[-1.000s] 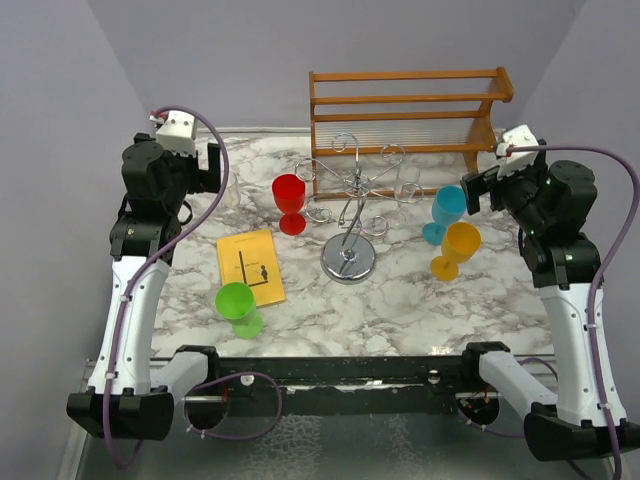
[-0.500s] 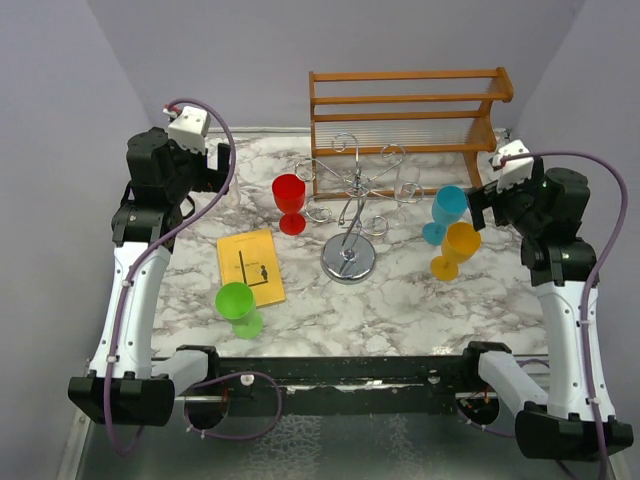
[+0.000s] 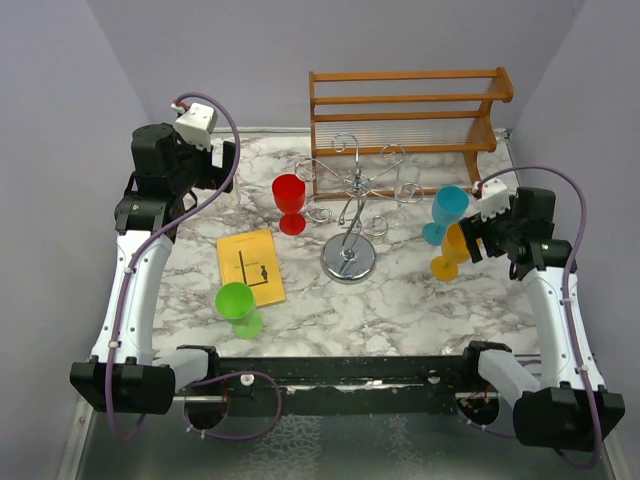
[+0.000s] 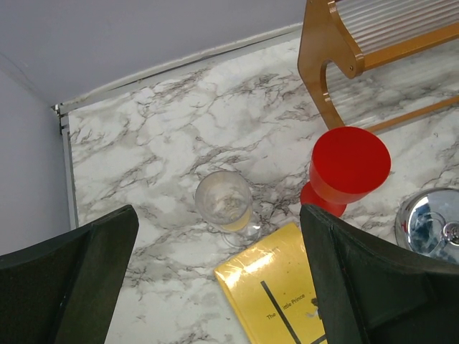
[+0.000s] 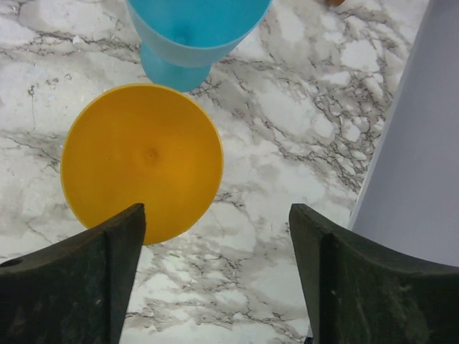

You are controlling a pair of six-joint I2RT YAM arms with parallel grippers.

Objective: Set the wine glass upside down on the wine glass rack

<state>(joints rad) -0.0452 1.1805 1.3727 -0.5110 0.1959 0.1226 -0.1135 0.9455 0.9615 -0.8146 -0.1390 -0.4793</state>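
Right side first: the right gripper [image 5: 216,215] hangs over the orange plastic wine goblet [image 5: 142,161], jaws spread wide and nothing in them. From the wrist camera the goblet's round mouth faces straight up, standing upright on the white marbled surface [image 3: 400,300]. It sits toward the left finger, its rim right at that finger's tip, while the other finger stands well clear of it with bare marble between. No contact that can be made out.

Just beyond the orange one stands the blue plastic wine goblet [image 5: 190,32], the two nearly touching in this view.

From above, the silver wire wine glass rack [image 3: 352,195] stands mid-surface on its shiny round base, well to the left of the orange goblet, with at least one clear glass hanging from its curled arms on the right side. Behind it is the brown wooden slatted shelf [image 3: 405,100].

Over on the left, the left gripper [image 4: 219,240] is fully spread and empty too. Below it, framed between its fingers, a clear wine glass [image 4: 224,204] stands upright just off the corner of the yellow book [image 4: 280,287]. The red plastic wine goblet [image 4: 349,168] is upright to its right, near the shelf's foot. A green plastic wine goblet [image 3: 236,302] stands by the near edge of the book.
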